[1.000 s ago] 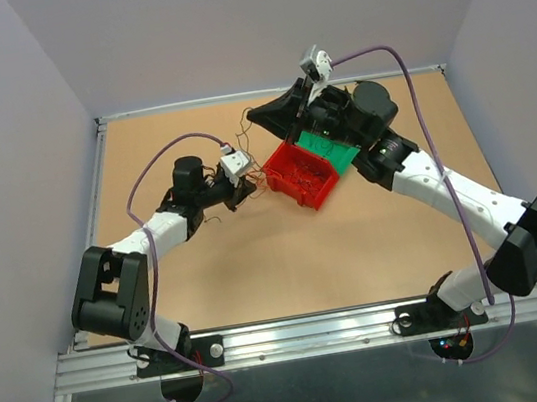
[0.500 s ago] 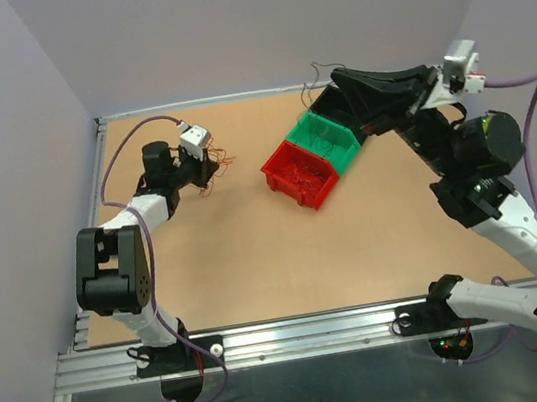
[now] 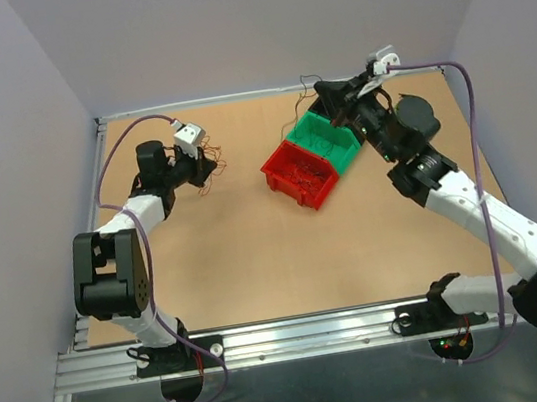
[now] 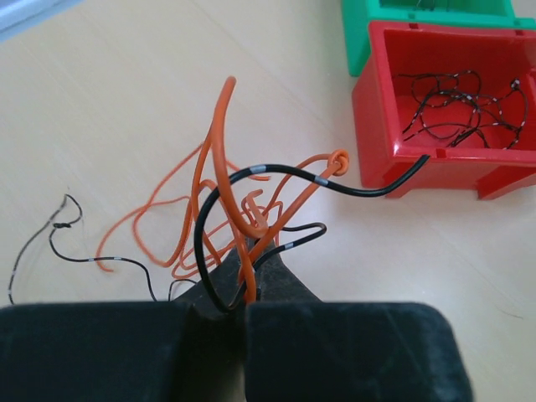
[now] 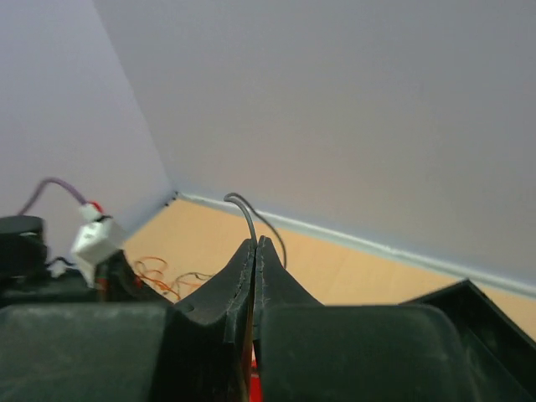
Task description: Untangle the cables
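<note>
My left gripper (image 3: 206, 166) is shut on a small tangle of orange and black cables (image 3: 214, 162) at the table's far left. In the left wrist view the jaws (image 4: 249, 276) pinch orange loops (image 4: 219, 180) and a black cable (image 4: 276, 173) that rise above the table. My right gripper (image 3: 319, 89) is raised over the green bin (image 3: 328, 137), shut on one thin dark cable (image 3: 305, 82). In the right wrist view that cable (image 5: 248, 214) curls up out of the closed jaws (image 5: 256, 244). The red bin (image 4: 444, 167) holds several black cables (image 4: 456, 105).
The red bin (image 3: 300, 174) and green bin stand side by side at the table's far middle. A black bin (image 3: 414, 108) sits behind the right arm. A loose black cable (image 4: 59, 230) lies on the table left of the tangle. A raised white rail (image 3: 233, 96) borders the table.
My left gripper has carried the tangle left, away from the red bin. My right arm swung up and right, then came back over the green bin with a thin cable.
</note>
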Motion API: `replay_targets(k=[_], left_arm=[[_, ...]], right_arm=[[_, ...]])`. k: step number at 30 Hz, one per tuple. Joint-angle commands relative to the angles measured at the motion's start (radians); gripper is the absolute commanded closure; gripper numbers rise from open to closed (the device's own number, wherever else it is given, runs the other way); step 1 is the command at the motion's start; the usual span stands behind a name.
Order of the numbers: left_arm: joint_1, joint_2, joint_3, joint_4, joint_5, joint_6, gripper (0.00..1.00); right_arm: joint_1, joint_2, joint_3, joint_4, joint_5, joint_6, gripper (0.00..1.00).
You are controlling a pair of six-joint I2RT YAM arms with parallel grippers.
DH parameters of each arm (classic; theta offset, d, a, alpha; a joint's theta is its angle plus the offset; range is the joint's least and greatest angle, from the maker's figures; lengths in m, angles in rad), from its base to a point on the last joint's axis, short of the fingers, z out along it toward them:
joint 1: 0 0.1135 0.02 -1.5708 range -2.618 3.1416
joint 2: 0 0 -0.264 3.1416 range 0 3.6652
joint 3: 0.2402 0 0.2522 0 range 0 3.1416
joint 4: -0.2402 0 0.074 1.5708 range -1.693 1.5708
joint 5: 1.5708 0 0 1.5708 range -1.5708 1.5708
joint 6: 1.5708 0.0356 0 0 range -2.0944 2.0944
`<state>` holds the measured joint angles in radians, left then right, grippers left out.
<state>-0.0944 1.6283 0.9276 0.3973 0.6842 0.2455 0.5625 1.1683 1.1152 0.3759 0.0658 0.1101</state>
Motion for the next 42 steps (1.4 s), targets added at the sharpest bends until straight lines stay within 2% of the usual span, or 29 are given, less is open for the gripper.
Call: replay_targets(k=[1,8,12,25,28,29,32,42], left_arm=[[-0.001,-0.088,-0.018,0.06,0.032,-0.002,1.0],[-0.004,-0.097,-0.024,0.06,0.054,0.014,1.0],[-0.01,-0.096,-0.027,0.06,0.058,0.02,1.0],[-0.034,-0.125,-0.041,0.052,0.054,0.047,1.0],[-0.045,-0.134,-0.047,0.051,0.051,0.058,1.0],[-0.047,-0.136,-0.05,0.052,0.049,0.061,1.0],[-0.057,-0.143,-0.055,0.051,0.046,0.072,1.0],[-0.094,-0.191,-0.081,0.043,0.038,0.101,0.99]], right_arm=[[-0.142,0.08,0.011,0.035,-0.114,0.114,0.99],[-0.303,0.24,0.029,0.053,-0.248,0.19,0.99],[-0.355,0.318,0.017,0.095,-0.329,0.235,0.99],[-0.375,0.448,0.003,0.129,-0.394,0.204,0.99],[-0.375,0.513,0.032,0.129,-0.483,0.177,0.99],[-0.375,0.559,0.049,0.111,-0.526,0.166,1.0],[-0.374,0.652,0.132,0.013,-0.529,0.14,0.99],[-0.351,0.843,0.253,-0.213,-0.402,0.071,0.99]])
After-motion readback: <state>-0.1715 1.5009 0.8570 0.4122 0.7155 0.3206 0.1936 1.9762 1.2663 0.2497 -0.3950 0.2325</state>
